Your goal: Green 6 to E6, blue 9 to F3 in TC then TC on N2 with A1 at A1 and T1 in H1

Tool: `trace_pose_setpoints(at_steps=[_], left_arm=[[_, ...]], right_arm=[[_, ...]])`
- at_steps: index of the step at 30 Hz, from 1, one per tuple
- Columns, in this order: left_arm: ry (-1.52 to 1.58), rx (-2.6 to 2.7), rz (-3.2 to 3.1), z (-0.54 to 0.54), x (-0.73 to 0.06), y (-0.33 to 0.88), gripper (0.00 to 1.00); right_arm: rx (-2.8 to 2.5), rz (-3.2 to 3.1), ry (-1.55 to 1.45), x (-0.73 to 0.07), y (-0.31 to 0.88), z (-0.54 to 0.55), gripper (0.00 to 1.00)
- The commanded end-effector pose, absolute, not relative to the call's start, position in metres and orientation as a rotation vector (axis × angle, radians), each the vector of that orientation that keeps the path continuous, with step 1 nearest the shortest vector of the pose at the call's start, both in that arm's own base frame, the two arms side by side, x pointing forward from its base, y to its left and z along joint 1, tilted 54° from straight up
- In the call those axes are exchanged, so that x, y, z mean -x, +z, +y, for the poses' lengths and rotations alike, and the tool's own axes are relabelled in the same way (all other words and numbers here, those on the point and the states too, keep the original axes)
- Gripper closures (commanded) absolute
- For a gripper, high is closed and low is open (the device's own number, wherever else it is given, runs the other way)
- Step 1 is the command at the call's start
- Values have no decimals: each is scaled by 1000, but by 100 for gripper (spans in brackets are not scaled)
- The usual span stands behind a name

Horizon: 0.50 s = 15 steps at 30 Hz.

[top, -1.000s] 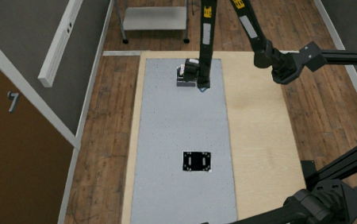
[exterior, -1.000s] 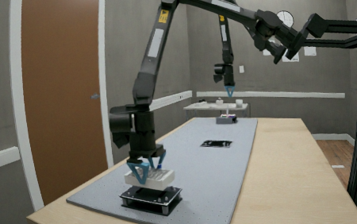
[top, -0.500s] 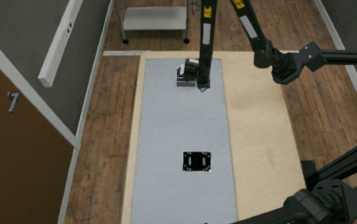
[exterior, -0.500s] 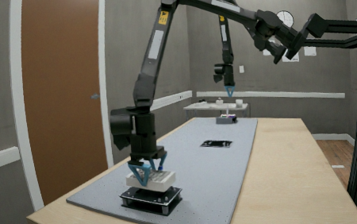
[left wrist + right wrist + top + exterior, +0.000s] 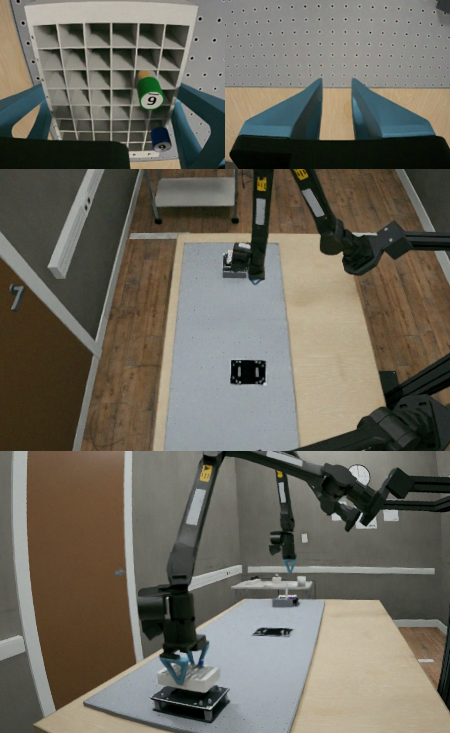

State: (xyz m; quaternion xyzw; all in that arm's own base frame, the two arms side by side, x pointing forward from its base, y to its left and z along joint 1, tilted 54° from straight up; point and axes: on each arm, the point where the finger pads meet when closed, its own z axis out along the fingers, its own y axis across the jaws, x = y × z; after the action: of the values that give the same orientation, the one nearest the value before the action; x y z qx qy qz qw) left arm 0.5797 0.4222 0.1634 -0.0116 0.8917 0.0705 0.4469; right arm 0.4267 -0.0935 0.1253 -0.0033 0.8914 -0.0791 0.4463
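Left fingers (image 5: 187,674) spread wide, clamped on the white carrier (image 5: 201,680) (image 5: 113,14) above the raised nest (image 5: 212,702). Green-capped vial (image 5: 151,94) and blue-capped vial (image 5: 201,663) (image 5: 161,140) stand between them. Right fingers (image 5: 256,283) (image 5: 290,572) slightly parted, holding nothing, above the desk (image 5: 320,319) (image 5: 360,651) (image 5: 337,109).

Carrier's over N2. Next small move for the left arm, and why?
Probably lower the left gripper straight down, checking corner alignment. It grips the carrier, which looks held just above the raised nest, both vials aboard.
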Motion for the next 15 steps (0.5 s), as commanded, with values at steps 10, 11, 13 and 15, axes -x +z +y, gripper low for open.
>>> trace_pose_setpoints(at_steps=[10,11,13,15], left_arm=[[179,28,2196,424,-591,172,100],[176,28,2199,424,-591,170,100],[174,29,2201,424,-592,166,100],[175,30,2200,425,-592,166,100]], right_arm=[[0,2201,-194,-427,128,-94,76],[0,2201,-194,-427,128,-94,76],[0,2201,-194,-427,128,-94,76],[0,2201,-194,-427,128,-94,76]])
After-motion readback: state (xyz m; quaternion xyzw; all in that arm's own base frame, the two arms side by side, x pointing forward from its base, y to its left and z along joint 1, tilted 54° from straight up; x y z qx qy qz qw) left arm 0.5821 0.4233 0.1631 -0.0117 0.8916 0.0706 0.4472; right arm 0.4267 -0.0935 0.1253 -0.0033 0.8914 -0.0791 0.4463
